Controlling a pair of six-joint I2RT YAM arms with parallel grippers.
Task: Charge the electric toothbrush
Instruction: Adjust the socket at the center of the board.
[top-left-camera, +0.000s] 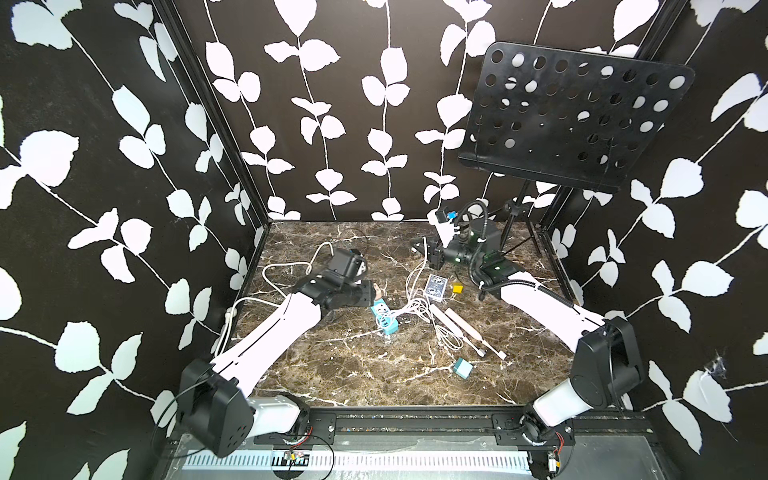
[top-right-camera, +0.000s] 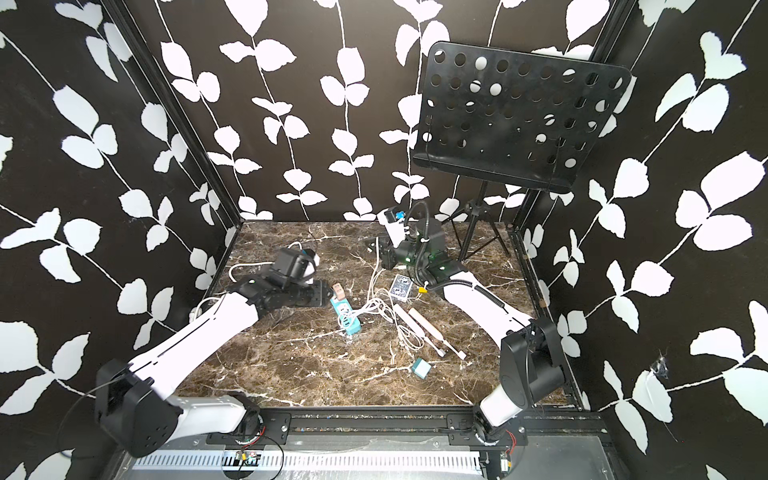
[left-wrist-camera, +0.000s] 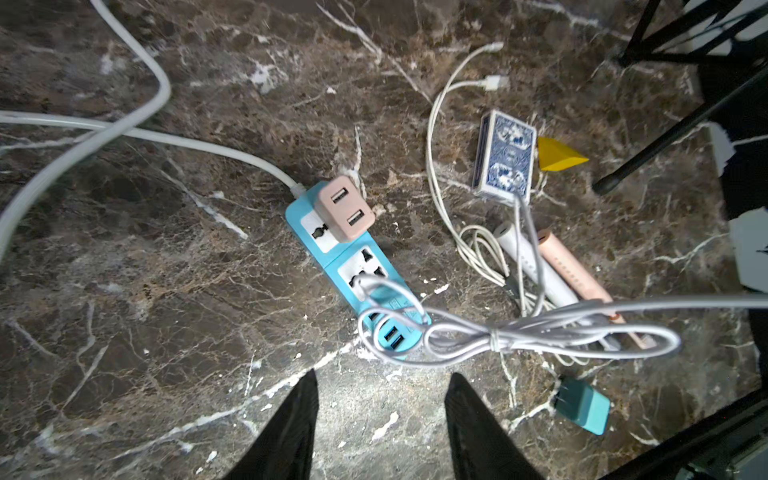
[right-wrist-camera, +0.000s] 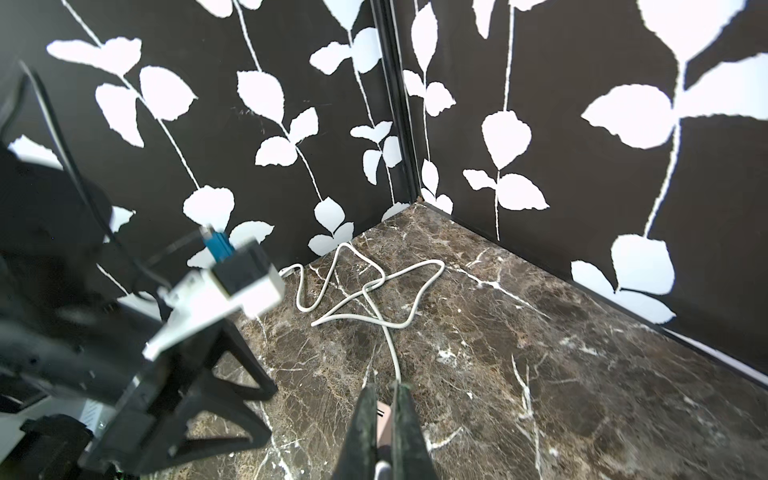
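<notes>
Two electric toothbrushes, a white one and a pink one, lie side by side on the marble table, right of a teal power strip. A pink USB adapter sits plugged into the strip's far socket. My left gripper is open and empty, hovering just beside that adapter. My right gripper is raised near the back of the table and shut on one end of a white charging cable. The cable's tied bundle drapes over the strip's USB end.
A blue card deck and a yellow wedge lie beyond the toothbrushes, a teal plug block nearer the front. The strip's thick white cord loops at the back left. A black music stand stands at the back right.
</notes>
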